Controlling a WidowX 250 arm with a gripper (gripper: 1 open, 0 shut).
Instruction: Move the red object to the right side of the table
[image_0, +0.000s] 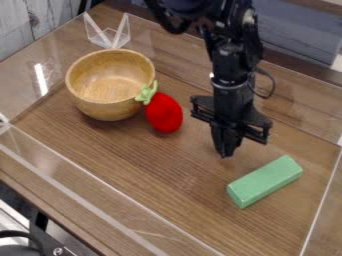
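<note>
Matte red fabric, by the look of it — the red object (164, 113) is a small strawberry-shaped toy with a green leafy top, lying on the table (120, 175) against the wooden bowl (107, 84). It probably weighs little, is stiff and a bit slippery, so a pinch across its plump middle seems safest. To its right the gripper (229, 150) points straight down, jaws together on nothing — between the toy and a matte green block (263, 181). Dark wood grain, clear acrylic walls.
</note>
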